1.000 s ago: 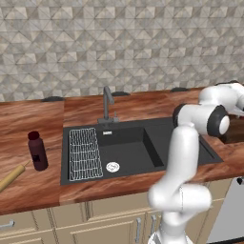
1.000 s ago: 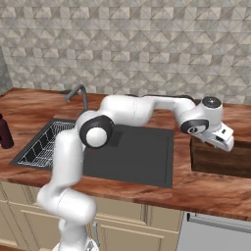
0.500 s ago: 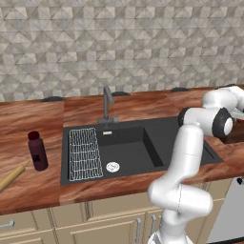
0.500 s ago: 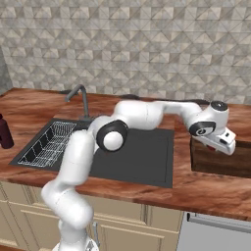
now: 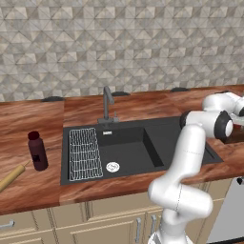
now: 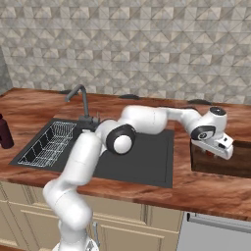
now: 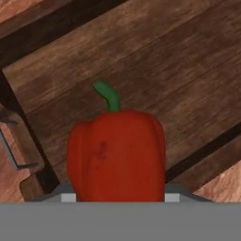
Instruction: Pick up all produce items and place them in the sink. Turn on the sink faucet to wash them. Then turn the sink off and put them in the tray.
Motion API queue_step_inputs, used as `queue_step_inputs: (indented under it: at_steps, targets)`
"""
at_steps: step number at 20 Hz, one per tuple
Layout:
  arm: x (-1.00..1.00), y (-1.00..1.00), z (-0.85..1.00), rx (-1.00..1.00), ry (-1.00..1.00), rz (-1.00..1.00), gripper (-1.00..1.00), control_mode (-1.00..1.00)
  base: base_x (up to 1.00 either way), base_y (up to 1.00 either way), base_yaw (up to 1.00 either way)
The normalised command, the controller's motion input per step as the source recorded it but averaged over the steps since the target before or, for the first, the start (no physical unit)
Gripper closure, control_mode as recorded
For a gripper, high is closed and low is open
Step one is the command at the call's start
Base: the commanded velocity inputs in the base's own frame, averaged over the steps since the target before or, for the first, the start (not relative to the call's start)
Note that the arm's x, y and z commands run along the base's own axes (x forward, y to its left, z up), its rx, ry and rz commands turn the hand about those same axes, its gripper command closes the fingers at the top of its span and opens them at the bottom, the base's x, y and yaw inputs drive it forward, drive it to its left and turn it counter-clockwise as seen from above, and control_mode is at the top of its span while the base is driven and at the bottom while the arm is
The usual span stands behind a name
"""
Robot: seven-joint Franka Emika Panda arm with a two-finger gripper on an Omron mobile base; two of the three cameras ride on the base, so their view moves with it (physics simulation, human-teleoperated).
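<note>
A glossy red bell pepper (image 7: pixel 116 155) with a green stem, the produce item, sits close before the hand camera and hides the fingertips. It hangs over the dark brown wooden tray (image 7: pixel 179 66). My gripper (image 6: pixel 218 153) points down over the tray's (image 6: pixel 235 165) left end on the counter right of the sink, shut on the pepper. The black sink (image 5: pixel 157 155) holds no produce. The faucet (image 5: pixel 107 102) stands behind the sink, and no water runs from it.
A white wire rack (image 5: pixel 85 155) lies in the sink's left half beside the silver drain (image 5: pixel 112 167). A dark maroon bottle (image 5: pixel 37 151) and a tan rolling pin (image 5: pixel 10 177) sit on the counter at the left. My arm spans the sink's right side.
The hand has moved a little further right and down over the tray with the pepper still in it. Everything on the counter stays where it was.
</note>
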Motion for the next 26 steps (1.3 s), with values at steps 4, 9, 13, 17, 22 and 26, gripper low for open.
queue_step_inputs:
  at_steps: [4,9,13,17,22,26]
  targets:
    - [0.24,0.0,-0.36,0.0,0.01,0.0,1.0,-1.0,0.0,0.0,0.0]
    - [0.33,0.0,-0.33,0.0,0.02,0.0,1.0,-1.0,0.0,0.0,0.0]
    - [0.28,0.0,-0.34,0.0,0.04,0.0,1.0,-1.0,0.0,0.0,0.0]
    - [0.25,0.0,-0.35,0.0,0.06,0.0,-1.0,-1.0,0.0,0.0,0.0]
    - [0.05,-0.07,-0.18,0.0,0.06,0.0,-1.0,-1.0,0.0,0.0,0.0]
    - [-0.16,-0.2,0.0,0.0,0.01,0.0,-1.0,-1.0,0.0,0.0,0.0]
